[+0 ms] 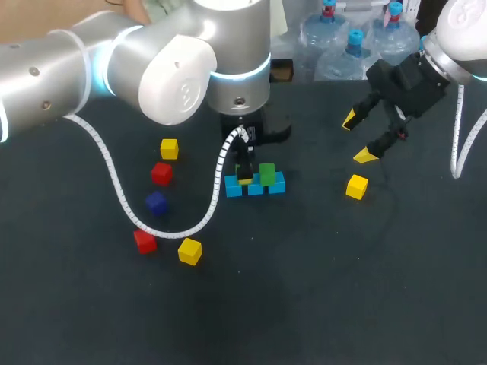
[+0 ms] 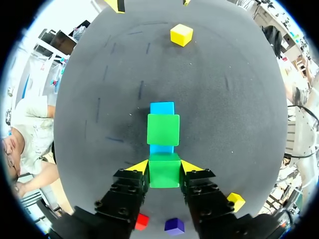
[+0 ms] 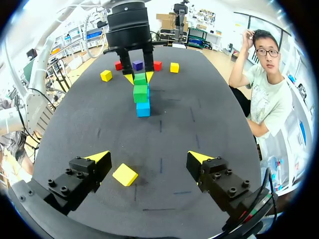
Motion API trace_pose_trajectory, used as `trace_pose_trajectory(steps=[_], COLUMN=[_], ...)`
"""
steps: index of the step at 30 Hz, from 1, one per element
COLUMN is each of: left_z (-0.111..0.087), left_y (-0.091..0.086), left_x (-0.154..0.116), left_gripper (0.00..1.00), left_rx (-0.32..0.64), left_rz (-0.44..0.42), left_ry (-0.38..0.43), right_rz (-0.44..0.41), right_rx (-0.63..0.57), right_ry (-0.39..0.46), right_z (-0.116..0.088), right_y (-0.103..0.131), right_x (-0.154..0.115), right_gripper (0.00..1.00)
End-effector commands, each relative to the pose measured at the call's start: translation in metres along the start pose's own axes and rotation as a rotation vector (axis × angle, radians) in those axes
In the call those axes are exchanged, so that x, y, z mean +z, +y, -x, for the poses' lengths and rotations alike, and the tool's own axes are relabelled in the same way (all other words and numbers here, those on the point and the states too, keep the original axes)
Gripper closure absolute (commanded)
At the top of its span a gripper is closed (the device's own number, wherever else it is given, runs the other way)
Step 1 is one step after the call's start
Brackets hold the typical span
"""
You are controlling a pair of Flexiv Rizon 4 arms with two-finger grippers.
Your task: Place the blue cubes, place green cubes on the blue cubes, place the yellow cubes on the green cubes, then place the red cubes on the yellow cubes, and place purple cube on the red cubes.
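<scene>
Clamping green cube (image 2: 164, 177), left end effector (image 2: 165, 167)

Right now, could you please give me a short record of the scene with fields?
left gripper: shut on green cube, over blue cubes
second green cube: on blue cubes
right gripper: open, above yellow cube
loose near left arm: red cubes, other yellow cubes, purple cube
</scene>
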State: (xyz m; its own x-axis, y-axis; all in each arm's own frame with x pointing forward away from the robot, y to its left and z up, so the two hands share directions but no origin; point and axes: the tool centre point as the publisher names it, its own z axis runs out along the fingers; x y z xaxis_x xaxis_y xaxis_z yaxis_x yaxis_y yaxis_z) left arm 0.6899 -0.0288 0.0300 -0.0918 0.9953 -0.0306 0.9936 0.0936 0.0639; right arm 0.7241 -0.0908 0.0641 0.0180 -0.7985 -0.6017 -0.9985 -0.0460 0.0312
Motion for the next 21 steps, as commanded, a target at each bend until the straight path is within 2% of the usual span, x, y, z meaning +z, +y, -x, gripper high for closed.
trace_pose_trajectory(steps=[1,21], left_z=[-0.0003,0.0002], left_y=[0.001,-0.0047], left_x=[0.0001,0.0006], left_gripper=[1.0,1.0], left_rx=[0.001,-0.007], left_rz=[-0.005,-0.015], left_ry=[0.001,0.009], right_rz=[-0.003,-0.003], right_rx=[0.0,0.0], right_ry=[-0.001,-0.001], right_z=[0.0,0.0], right_y=[0.0012,0.0012], right_x=[-0.0002,-0.0002], right_gripper=[0.0,0.0])
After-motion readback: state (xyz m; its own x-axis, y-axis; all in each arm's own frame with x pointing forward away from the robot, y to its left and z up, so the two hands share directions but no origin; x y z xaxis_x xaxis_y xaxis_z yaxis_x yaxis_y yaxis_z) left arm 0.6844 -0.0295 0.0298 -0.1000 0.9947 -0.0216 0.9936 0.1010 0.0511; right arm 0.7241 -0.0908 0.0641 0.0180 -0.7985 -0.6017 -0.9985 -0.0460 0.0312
